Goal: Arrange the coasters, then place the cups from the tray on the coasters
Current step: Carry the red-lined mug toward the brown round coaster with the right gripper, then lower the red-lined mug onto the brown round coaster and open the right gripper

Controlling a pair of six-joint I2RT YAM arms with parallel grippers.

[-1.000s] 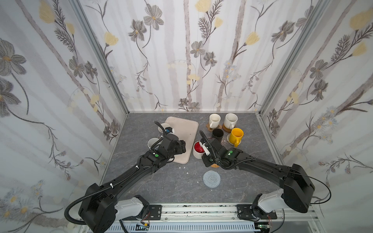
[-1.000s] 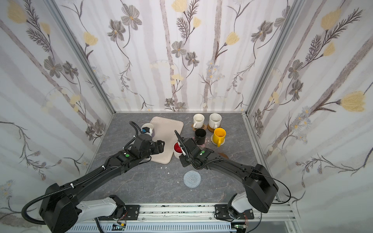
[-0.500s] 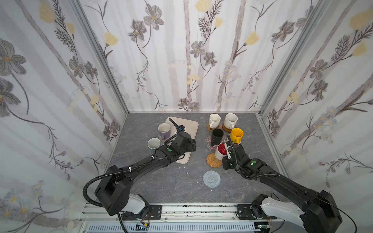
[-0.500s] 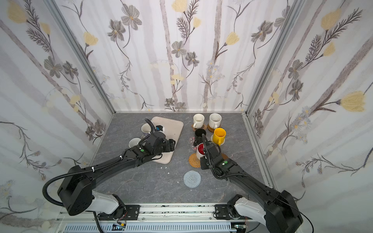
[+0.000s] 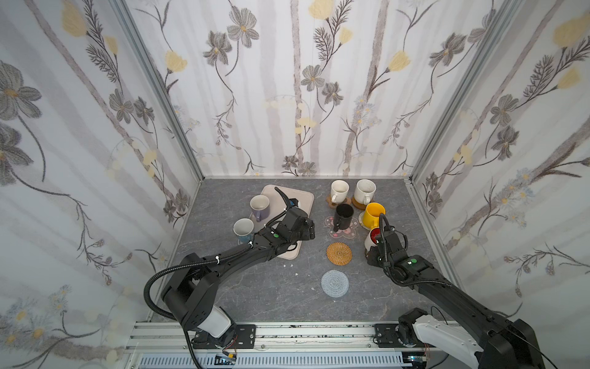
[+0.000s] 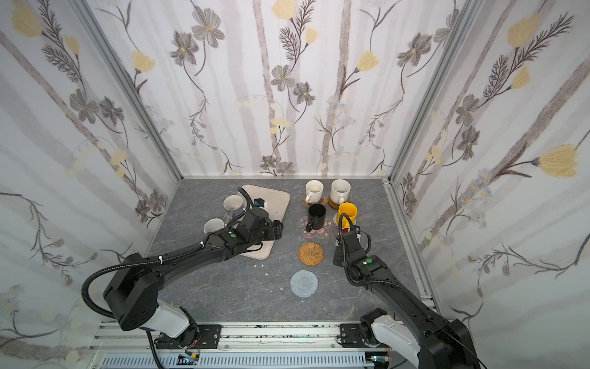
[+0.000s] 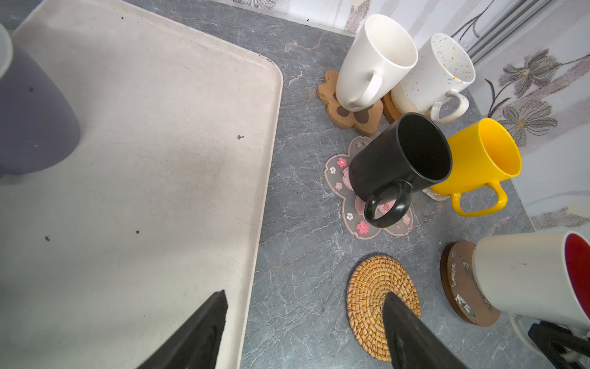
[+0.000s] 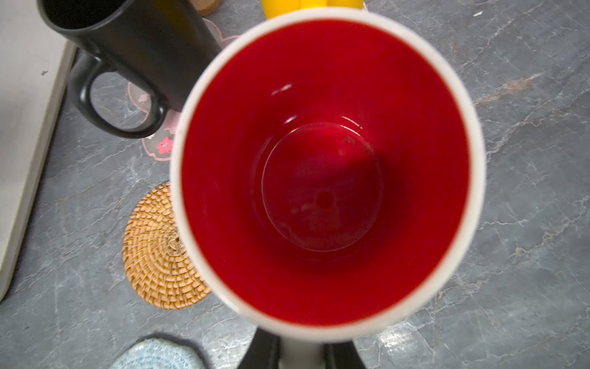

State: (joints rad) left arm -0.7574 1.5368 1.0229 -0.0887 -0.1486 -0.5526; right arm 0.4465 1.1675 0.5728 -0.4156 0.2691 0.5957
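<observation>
My right gripper (image 8: 300,351) is shut on the handle of the white cup with red inside (image 5: 371,239), which tilts over a brown wooden coaster (image 7: 459,284) at the right. My left gripper (image 7: 305,297) hangs open and empty over the tray's (image 5: 303,198) right edge. The lavender cup (image 5: 260,207) stands on the tray, with the light blue cup (image 5: 243,229) at its left edge. The rattan coaster (image 5: 339,253) and grey-blue crocheted coaster (image 5: 334,283) lie bare.
At the back right the cream cup (image 5: 339,190) stands on the paw coaster (image 7: 351,118), the speckled cup (image 5: 365,191) on a wooden round, the black cup (image 5: 343,217) on the pink blossom coaster (image 7: 360,223) and the yellow cup (image 5: 373,215) beside it. The side walls stand close.
My right gripper has carried the red-inside cup from beside the tray to the right, over the wooden coaster. My left gripper has shifted right across the tray, uncovering the lavender and light blue cups.
</observation>
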